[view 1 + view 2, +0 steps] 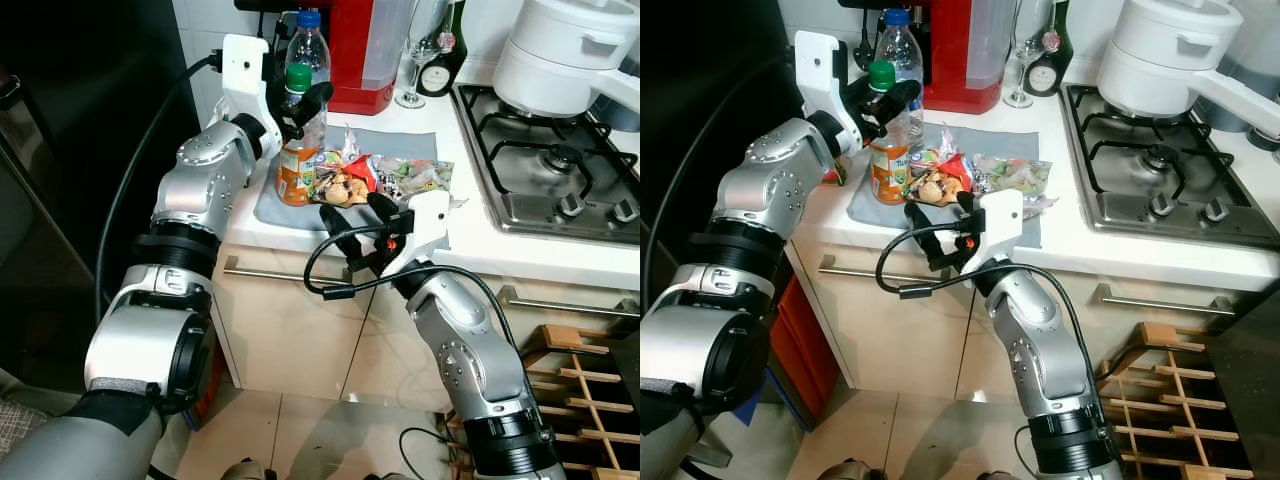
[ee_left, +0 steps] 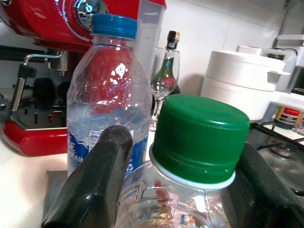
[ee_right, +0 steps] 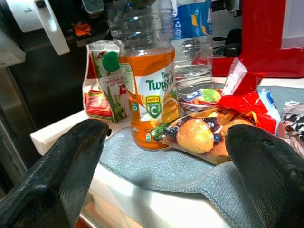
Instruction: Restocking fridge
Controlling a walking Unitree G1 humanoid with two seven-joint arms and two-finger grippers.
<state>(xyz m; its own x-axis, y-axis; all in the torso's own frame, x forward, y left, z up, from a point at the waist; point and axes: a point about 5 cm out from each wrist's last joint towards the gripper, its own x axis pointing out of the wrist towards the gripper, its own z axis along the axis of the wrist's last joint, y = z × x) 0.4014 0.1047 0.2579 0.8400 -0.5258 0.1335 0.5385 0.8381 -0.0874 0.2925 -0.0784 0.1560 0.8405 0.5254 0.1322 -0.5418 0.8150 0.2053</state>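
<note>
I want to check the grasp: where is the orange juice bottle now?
The juice bottle stands on the grey cloth at the counter's left end, before the water bottle, with the left gripper around its neck under the green cap.

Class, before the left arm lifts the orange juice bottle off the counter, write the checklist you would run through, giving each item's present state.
1. Left pincer straddles the neck of the green-capped orange juice bottle: ok.
2. Fingers firmly closed on the neck: cannot tell; the wrist view shows them either side, just below the cap.
3. Bottle upright on the grey cloth mat: ok.
4. Green cap seated: ok.
5. Clear blue-capped water bottle stands close behind: not ok, could be knocked.
6. Right pincer, open, sits at the counter edge before the clear bag of snacks, not touching the juice: ok.
</note>
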